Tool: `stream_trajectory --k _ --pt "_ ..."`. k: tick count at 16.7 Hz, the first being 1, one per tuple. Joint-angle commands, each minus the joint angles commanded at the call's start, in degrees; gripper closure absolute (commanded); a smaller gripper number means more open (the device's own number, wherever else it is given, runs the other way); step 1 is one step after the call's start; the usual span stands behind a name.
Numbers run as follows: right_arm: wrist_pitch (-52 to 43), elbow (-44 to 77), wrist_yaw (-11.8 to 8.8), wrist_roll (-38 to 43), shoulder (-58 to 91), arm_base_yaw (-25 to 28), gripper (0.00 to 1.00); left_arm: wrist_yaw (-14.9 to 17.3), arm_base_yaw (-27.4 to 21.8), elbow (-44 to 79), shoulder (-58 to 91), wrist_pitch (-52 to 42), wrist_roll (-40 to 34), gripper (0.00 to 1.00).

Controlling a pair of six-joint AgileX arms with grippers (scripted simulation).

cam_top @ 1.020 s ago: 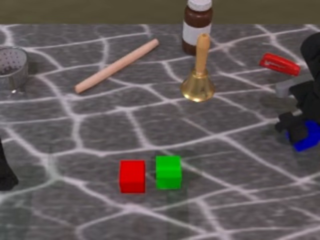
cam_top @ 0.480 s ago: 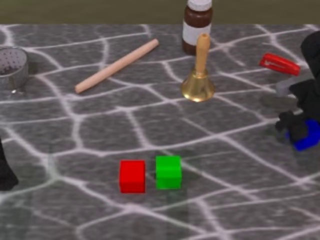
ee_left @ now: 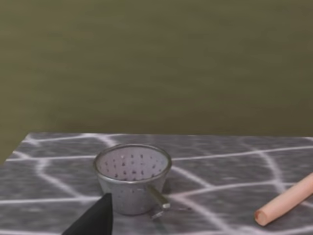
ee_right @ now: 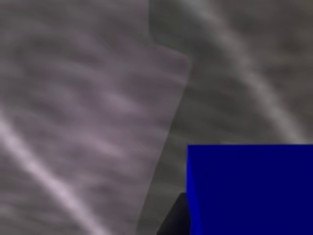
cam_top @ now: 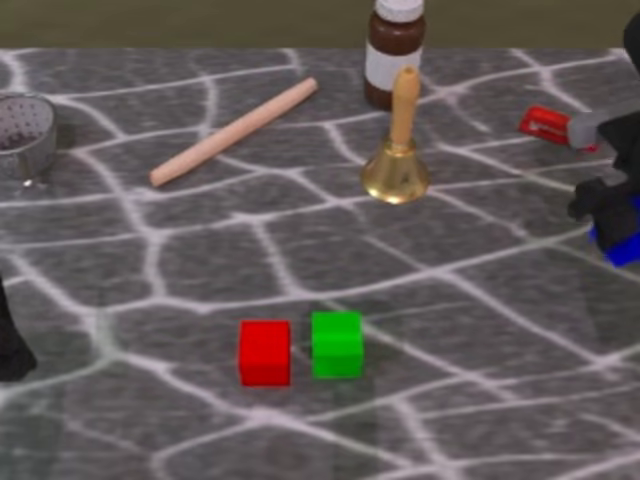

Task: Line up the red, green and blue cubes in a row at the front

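at the far left edge of the desk (cam_top: 200, 260) my left hand (cam_top: 10, 345) sits parked, only a dark sliver of it showing, and i cannot tell how its fingers stand. behind it, a small metal strainer cup (cam_top: 24, 135) stands upright near the back left corner; the left wrist view shows its perforated inside and a short handle. a wooden rod (cam_top: 234, 132) lies diagonally on the desk to the right of the cup, well apart from it.

toward the front, the red cube (cam_top: 264, 352) and the green cube (cam_top: 336, 344) rest flat on the desk side by side, red on the left, green just beside it with a narrow gap between them.

further back, a brass bell (cam_top: 397, 155) with a wooden handle stands upright, and a brown bottle (cam_top: 394, 50) with a white cap stands just behind it.

at the right edge a red stapler (cam_top: 546, 124) lies partly covered by my right arm. in front of it, my right hand (cam_top: 612, 222) is clamped on the blue cube (cam_top: 622, 240); it looks lifted clear of the desk, though the edge of the top view cuts it off. the right wrist view shows the blue face close up with desk beyond.
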Motion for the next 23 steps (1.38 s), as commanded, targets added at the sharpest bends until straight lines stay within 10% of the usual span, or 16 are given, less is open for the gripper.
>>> stream_trajectory --k 7,18,23 --pt "-0.28 0.0 0.0 4.1 0.11 2.5 1.0 0.0 0.0 0.0 0.0 0.0 0.0 0.0" --pt "-2.23 -3.36 0.0 45.66 -4.38 26.0 1.0 0.0 0.0 0.0 0.0 0.0 0.0 0.0" --pt "-1.95 -4.35 0.12 52.07 -6.29 30.49 1.0 0.0 0.0 0.0 0.0 0.0 0.0 0.0"
